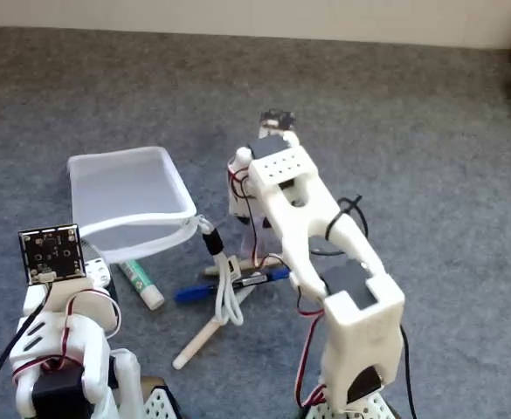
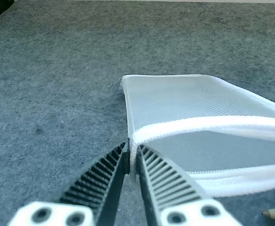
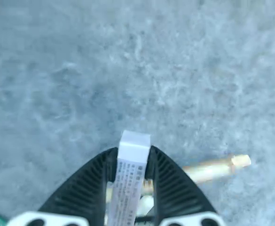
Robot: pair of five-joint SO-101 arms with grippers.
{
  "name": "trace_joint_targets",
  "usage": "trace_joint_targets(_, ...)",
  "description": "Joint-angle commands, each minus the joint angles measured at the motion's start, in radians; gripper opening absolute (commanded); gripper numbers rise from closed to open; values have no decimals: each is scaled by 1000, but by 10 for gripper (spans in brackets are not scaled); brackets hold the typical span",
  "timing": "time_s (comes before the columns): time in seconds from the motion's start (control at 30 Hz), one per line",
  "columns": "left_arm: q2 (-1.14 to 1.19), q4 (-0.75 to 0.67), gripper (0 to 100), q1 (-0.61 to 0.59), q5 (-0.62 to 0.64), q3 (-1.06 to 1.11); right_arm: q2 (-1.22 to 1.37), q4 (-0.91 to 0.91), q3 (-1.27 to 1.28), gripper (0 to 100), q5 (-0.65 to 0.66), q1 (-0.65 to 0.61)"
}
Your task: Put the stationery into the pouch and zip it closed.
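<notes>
1. Left gripper — the fingers are pressed almost together and clamp the near corner of the white mesh pouch at its thick white zip edge.
2. The pouch lies flat on the grey carpet ahead of the left arm. Its mouth is unzipped and gapes toward the arms, with the upper rim lifted off the lower one.
3. Right gripper — the fingers are closed on a white rectangular stick with a printed label. It stands between them and pokes just past their tips. Whether it touches the carpet cannot be told.
4. A pale wooden pencil lies on the carpet just beyond the right fingers, apart from them.
5. In the high view a white tube with a green band lies just beside the pouch's near edge, outside it.
6. A blue pen lies near the tube, toward the right arm.
7. A cream-coloured stick lies slantwise, closer to the arm bases than the pen.
8. A white looped cord runs from near the pouch's open corner and crosses the blue pen.
9. The right arm stands over these loose items, beside the pouch's open end.
</notes>
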Motion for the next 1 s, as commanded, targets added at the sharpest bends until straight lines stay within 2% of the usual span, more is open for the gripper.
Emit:
trace_joint_targets(0.0, 4, -40, 11, 61, 11, -45, -143, 36, -41, 3, 15, 4)
trace_joint_targets(0.37, 5, -21, 11, 71, 11, -197, -429, 47, 111, 3, 15, 5)
trace_joint_targets(0.47, 30, 20, 11, 136, 11, -263, -478, 39, 136, 3, 15, 7)
trace_joint_targets(0.63, 236, 81, 11, 213, 9, -427, -550, -88, 259, 3, 15, 7)
trace_joint_targets(0.97, 539, 160, 9, 216, 9, -727, -854, -331, 559, 3, 15, 7)
